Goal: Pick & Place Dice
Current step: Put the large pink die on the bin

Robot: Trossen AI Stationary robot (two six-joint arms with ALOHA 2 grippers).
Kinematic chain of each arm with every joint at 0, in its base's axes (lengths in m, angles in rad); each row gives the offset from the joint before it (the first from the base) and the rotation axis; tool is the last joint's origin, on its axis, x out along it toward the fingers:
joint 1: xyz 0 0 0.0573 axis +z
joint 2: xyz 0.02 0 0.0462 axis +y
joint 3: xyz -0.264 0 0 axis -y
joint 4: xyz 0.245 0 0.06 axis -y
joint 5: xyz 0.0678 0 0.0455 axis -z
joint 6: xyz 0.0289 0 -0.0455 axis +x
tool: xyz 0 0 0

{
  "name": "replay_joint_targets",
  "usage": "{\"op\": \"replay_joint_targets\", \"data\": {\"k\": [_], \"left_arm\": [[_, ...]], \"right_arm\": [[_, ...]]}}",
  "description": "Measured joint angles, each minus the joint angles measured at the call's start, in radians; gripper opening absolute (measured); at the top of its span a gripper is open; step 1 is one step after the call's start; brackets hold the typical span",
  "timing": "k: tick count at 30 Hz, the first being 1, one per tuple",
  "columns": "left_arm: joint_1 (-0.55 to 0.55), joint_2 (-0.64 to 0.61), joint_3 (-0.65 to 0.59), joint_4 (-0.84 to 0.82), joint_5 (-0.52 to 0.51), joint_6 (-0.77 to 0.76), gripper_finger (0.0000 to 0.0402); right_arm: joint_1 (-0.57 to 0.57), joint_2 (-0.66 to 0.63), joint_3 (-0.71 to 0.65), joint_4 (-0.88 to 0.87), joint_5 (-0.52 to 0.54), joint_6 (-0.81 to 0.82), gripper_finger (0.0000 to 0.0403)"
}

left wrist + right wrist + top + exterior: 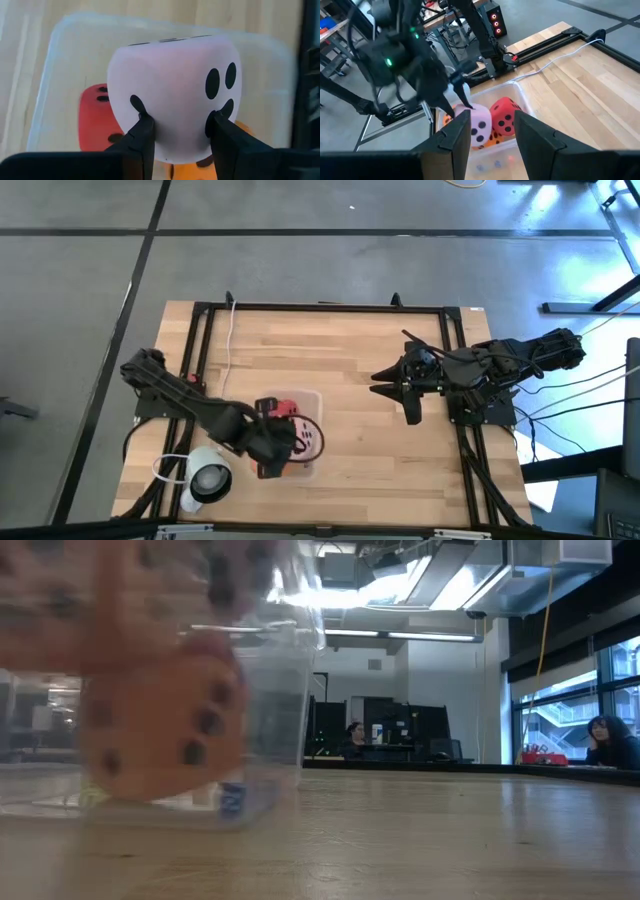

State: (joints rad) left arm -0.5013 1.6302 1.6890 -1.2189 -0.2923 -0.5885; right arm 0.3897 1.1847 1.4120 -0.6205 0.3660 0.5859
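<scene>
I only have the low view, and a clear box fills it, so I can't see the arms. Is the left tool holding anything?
Observer: Yes. The left tool pinches the pale pink die, right over the clear box.
Operator: What's in the box?
Observer: A red die and at least one orange die.
Operator: And the right arm?
Observer: It waits over the table's right side, with the right tool open and empty.

One pale pink die (170, 95), one red die (505, 117), one clear bin (522, 95).
</scene>
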Motion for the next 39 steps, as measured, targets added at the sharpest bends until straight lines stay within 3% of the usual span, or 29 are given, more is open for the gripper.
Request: {"op": "replay_joint_targets", "data": {"k": [8, 39], "left_arm": [[0.026, 0.056, -0.002, -0.022, 0.052, 0.052, 0.0118], [0.042, 0.060, -0.004, -0.031, 0.054, 0.042, 0.0094]], "right_arm": [[0.000, 0.000, 0.000, 0.000, -0.008, -0.002, 0.0149], [0.000, 0.036, 0.000, 0.000, -0.019, -0.020, 0.0149]]}}
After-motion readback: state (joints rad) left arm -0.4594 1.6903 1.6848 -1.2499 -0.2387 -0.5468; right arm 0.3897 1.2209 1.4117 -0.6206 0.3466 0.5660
